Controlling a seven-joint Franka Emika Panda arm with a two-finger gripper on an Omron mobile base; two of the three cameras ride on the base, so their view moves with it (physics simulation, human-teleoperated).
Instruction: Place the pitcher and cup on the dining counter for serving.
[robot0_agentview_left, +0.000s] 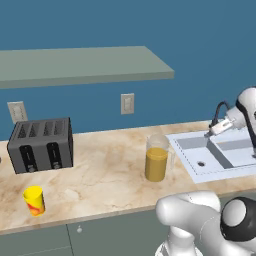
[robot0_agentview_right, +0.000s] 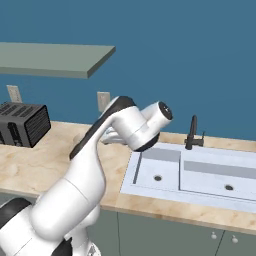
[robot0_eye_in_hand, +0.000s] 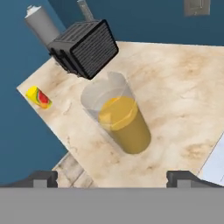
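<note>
We have moved nothing yet: our gripper (robot0_eye_in_hand: 112, 177), fingers spread and empty, hovers to the right of the pitcher (robot0_eye_in_hand: 119, 117), the cup (robot0_eye_in_hand: 39, 97) at its nine o'clock on the toaster's counter (robot0_eye_in_hand: 183, 87)

Kitchen: marble-look counter (robot0_agentview_left: 105, 170) at frame center, black toaster (robot0_agentview_left: 41, 145) at left, double sink (robot0_agentview_right: 200, 172) with dark faucet (robot0_agentview_right: 192, 132) at right, wall outlets (robot0_agentview_left: 127, 103), grey-green shelf (robot0_agentview_left: 75, 65) upper left, blue wall.
</note>
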